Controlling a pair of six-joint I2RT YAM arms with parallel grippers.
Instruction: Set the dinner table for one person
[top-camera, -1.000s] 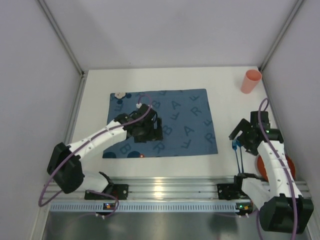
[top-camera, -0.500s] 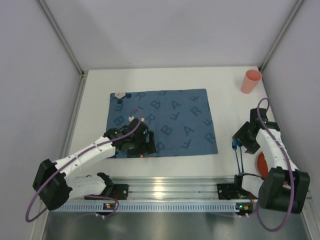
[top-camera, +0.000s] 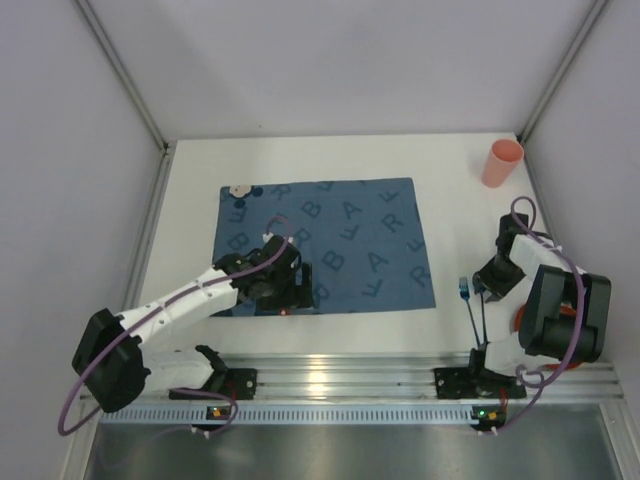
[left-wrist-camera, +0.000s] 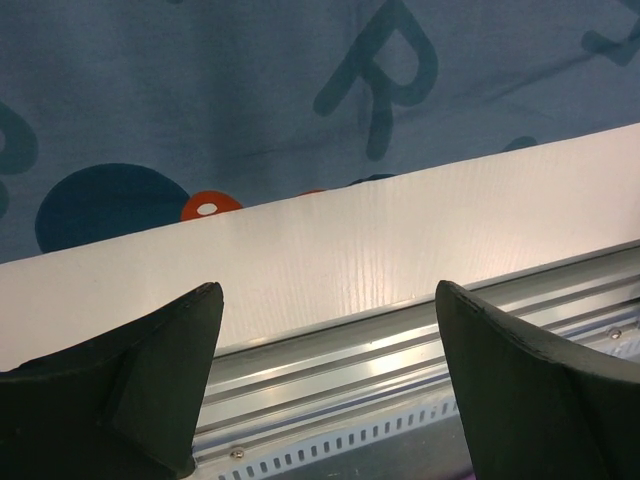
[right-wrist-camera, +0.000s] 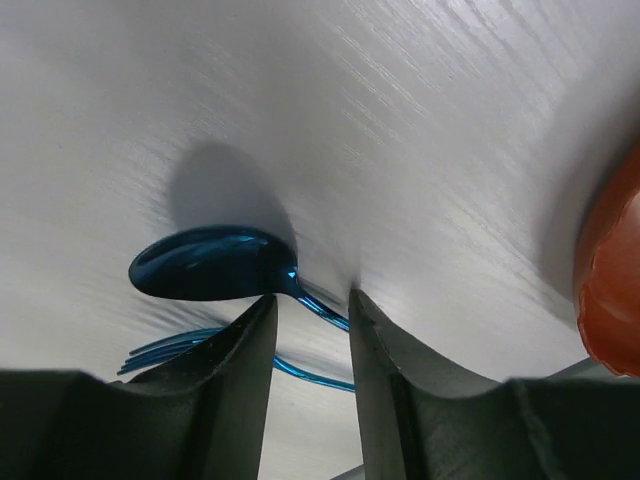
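— Over on the left, how were the left gripper's (left-wrist-camera: 330, 385) fingers?
— Spread wide with nothing between them, above the near edge of the blue lettered placemat (top-camera: 340, 240).
— And the dinner table (top-camera: 330, 155)?
— It lay white beneath everything, the placemat flat on its middle.
— The right gripper (right-wrist-camera: 312, 340)?
— Its fingers were narrowed around the neck of a blue spoon (right-wrist-camera: 215, 265) lying by a blue fork (right-wrist-camera: 165, 350). I couldn't tell whether they pinched it. An orange-red plate (right-wrist-camera: 610, 270) sat just to the right.
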